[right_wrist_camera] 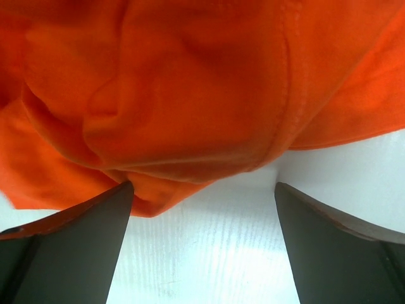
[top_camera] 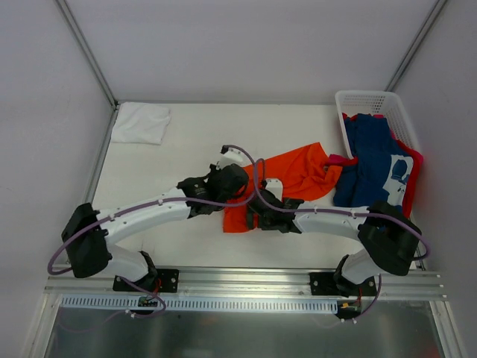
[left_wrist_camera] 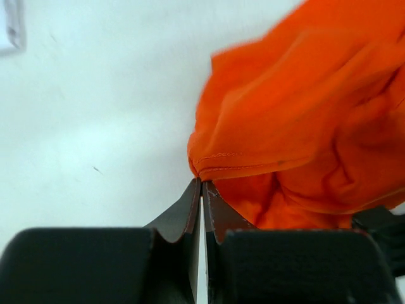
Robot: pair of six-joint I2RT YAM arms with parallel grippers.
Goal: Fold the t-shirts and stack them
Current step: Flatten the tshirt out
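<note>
A bright orange t-shirt point(top_camera: 298, 173) lies crumpled in the middle of the table. My left gripper point(top_camera: 237, 185) is at its left edge. In the left wrist view the gripper point(left_wrist_camera: 201, 182) is shut, its tips pinching the orange t-shirt's hem point(left_wrist_camera: 221, 158). My right gripper point(top_camera: 257, 212) is at the shirt's near edge and stands open point(right_wrist_camera: 202, 190). The orange cloth point(right_wrist_camera: 190, 95) bunches just past its fingertips point(right_wrist_camera: 101, 221) and touches the left one. A folded white t-shirt point(top_camera: 141, 123) lies at the back left. A navy t-shirt with white print point(top_camera: 373, 160) and a pink-red one point(top_camera: 416, 160) spill from the basket.
A white lattice basket point(top_camera: 369, 101) stands at the back right corner with the navy and pink-red shirts draped over its front. Grey walls and metal rails close in the table on the left, right and back. Both arms cross over the table's near middle.
</note>
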